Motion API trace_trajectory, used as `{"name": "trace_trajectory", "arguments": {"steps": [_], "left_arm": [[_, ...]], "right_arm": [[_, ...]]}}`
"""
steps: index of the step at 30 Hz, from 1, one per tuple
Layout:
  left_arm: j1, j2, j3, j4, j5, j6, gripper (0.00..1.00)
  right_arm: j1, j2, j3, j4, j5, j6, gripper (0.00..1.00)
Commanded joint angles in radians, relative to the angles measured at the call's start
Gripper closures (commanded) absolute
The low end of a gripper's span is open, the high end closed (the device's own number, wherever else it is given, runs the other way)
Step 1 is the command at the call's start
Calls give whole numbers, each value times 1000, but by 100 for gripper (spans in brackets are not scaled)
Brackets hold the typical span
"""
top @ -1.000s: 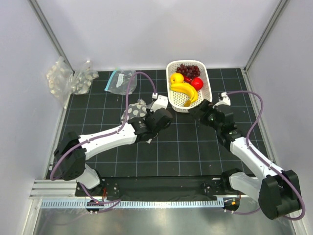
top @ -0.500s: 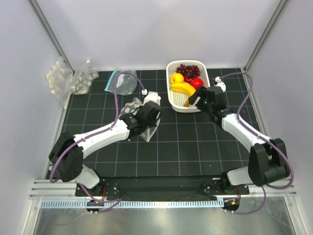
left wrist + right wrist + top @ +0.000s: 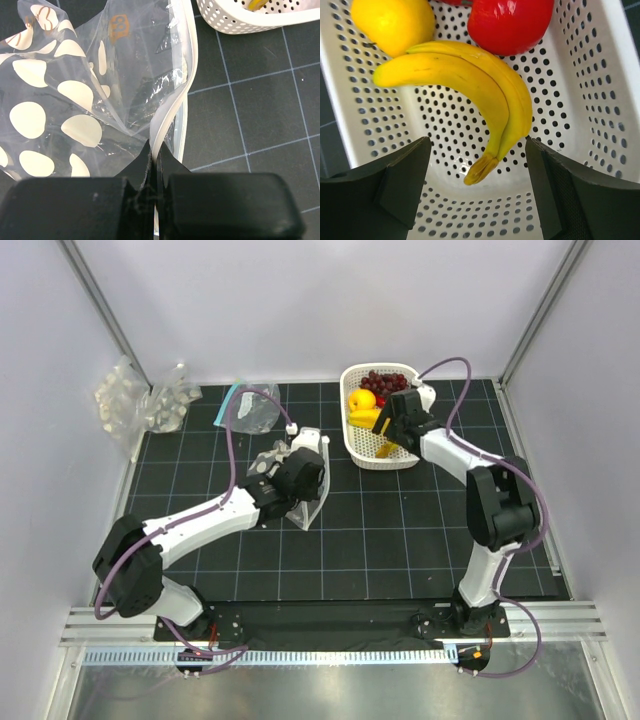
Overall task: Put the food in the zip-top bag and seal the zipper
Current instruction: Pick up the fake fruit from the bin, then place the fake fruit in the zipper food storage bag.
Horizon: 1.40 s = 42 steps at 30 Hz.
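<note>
The left gripper [image 3: 154, 156] is clenched on the pale zipper [image 3: 186, 75] at the mouth of the spotted, clear zip-top bag [image 3: 75, 95], which sits over the black grid mat [image 3: 400, 540] left of the white basket [image 3: 600, 100]. The banana [image 3: 470, 85], round yellow fruit [image 3: 395, 22], round red fruit [image 3: 510, 20] and grape bunch [image 3: 385, 382] all lie in that basket. The right gripper [image 3: 477, 165] hangs over the banana with its jaws spread wide, grasping nothing.

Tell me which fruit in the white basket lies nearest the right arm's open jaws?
The banana: long, curved, its tip between the jaws. The round yellow fruit and red fruit sit beyond it.
</note>
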Motion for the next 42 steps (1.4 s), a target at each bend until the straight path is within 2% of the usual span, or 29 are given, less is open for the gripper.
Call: {"name": "trace_trajectory", "arguments": {"steps": [1,6,9,10,12,13,22,25,26,27,29,30,33,34,38,42], "left_arm": [[0,-40,-2,41,16,-16,100],[0,-66,-14,40,2,-16,100],[0,-83,-24,46,-10,-15,100],[0,-83,-24,44,-12,-15,99],[0,-84,-24,44,-12,-13,100],[0,-86,-24,46,-13,-12,100],[0,-141,-37,38,-24,-10,100],[0,-157,-45,41,-35,-7,100],[0,-158,-45,41,-38,-6,99],[1,-160,-45,41,-45,-4,100],[1,-161,-45,38,-48,-3,99],[3,-161,-47,40,-47,-4,100],[11,-160,-45,40,-30,-12,100],[11,-160,-45,38,-12,-13,100],[12,-173,-45,38,1,-19,100],[18,-215,-53,27,-5,-27,100]], "right_arm": [[28,67,61,-50,86,-10,16],[32,178,138,-96,167,-1,17],[32,194,123,-70,183,7,44],[32,175,114,-59,178,10,60],[34,142,83,-33,174,11,73],[36,116,68,-25,174,13,76],[63,-265,-161,82,151,33,78],[74,-368,-210,96,134,-10,79],[78,-386,-212,82,111,-33,81],[107,-415,-192,59,71,-65,91],[175,-434,-146,-63,134,-149,92],[281,-451,-118,-82,237,-186,92],[425,-484,-141,-123,397,-249,92],[478,-516,-165,-117,402,-246,92],[499,-595,-316,-45,378,-202,92],[497,-619,-314,-68,413,-190,92]]}}
